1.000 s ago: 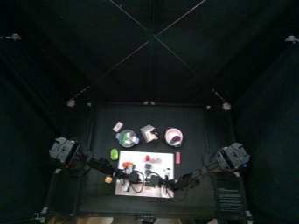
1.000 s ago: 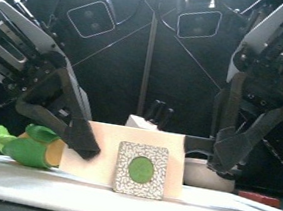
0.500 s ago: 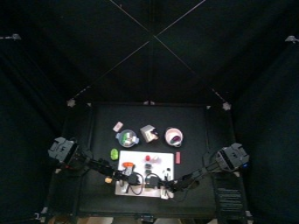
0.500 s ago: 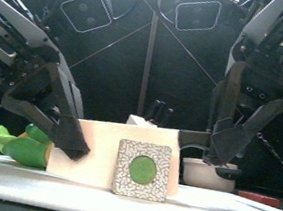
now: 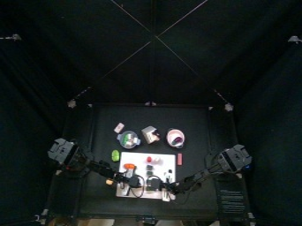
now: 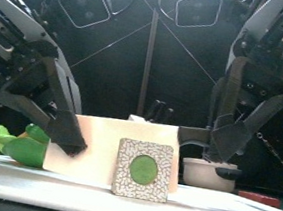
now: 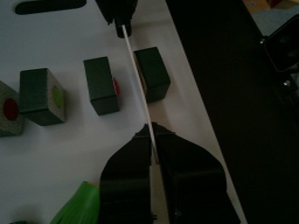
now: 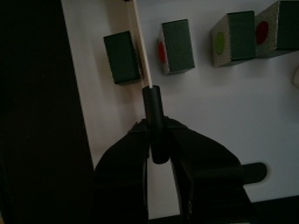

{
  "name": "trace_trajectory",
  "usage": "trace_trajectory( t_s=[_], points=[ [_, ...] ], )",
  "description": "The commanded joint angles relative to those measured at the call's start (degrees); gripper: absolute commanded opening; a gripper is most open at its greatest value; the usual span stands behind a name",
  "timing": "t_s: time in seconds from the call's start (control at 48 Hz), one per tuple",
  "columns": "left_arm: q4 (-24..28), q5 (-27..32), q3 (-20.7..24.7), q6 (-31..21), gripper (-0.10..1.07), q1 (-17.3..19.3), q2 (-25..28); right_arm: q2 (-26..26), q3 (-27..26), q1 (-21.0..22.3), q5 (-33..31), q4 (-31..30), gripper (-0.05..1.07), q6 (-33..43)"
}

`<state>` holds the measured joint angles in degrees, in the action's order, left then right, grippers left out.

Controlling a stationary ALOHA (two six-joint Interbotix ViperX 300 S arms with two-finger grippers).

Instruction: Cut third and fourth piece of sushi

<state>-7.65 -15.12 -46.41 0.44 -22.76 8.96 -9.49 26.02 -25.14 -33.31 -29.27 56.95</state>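
A row of dark green sushi pieces lies on the white cutting board (image 7: 70, 44). The end piece (image 7: 149, 74) is separated from its neighbour (image 7: 103, 85) by the thin pale knife blade (image 7: 133, 79). Two further pieces (image 7: 47, 94) follow in the row. My left gripper (image 7: 146, 140) is shut on the blade's end. My right gripper (image 8: 152, 131) is shut on the knife's black handle (image 8: 149, 118). In the right wrist view the blade (image 8: 135, 44) runs between the end piece (image 8: 121, 57) and the second piece (image 8: 177, 45). One sushi piece (image 6: 143, 169) faces the front camera.
Two pots and a knife block stand behind the board (image 5: 147, 163) in the top view. A green toy (image 6: 27, 145) lies at the front left, and a white pot (image 6: 210, 174) at the right. The board's edge meets the black table (image 7: 222, 105) close beside the end piece.
In the front view both arms have shifted slightly, the left one a little to the left. The end sushi piece has moved a little toward the front camera; the board has not moved.
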Motion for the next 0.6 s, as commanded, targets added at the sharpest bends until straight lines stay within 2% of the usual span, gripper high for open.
trace_trajectory(
  t_s=[0.0,0.229,0.583],
  points=[
    [0.26,0.7,-0.18,0.09,0.4,-2.11,-2.2,2.11,-0.35,-0.09,-2.29,0.26,0.43,0.26],
    [1.14,0.62,-0.44,0.26,0.4,-2.2,-5.36,3.87,-0.44,-0.53,-4.31,-0.44,0.43,0.26],
    [2.29,0.26,-0.18,0.26,0.4,-2.11,-5.71,4.13,-0.26,-0.7,-4.39,-1.67,0.43,0.18]
  ],
)
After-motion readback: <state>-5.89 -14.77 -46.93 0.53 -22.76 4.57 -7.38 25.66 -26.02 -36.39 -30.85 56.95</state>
